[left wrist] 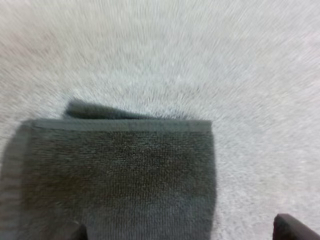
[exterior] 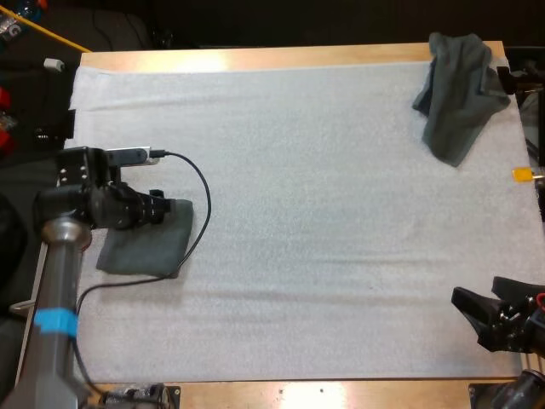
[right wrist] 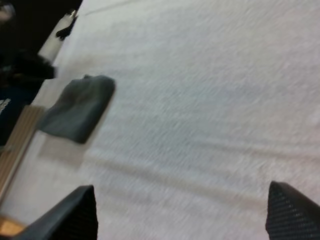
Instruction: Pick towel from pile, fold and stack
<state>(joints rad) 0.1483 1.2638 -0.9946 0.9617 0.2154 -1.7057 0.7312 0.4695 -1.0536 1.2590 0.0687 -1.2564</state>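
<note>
Folded towel (exterior: 140, 251) lies at 9 o'clock on mat (exterior: 324, 221), L gripper (exterior: 162, 207) over it, jaws spread. Crumpled towel (exterior: 456, 94) at 1 o'clock, unfolded; R gripper (exterior: 467, 305), 4 o'clock, jaws spread. Approx. half done.

On the mat (exterior: 324, 221) the folded towel (exterior: 149, 243) lies left, crumpled towel (exterior: 458, 94) far right

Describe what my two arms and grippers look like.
The left arm is a silver-grey metal tube with a bright blue band, ending in black rounded joint housings and the black left gripper. The right gripper is black too; its fingers are flat, with a fine dotted texture.
</note>
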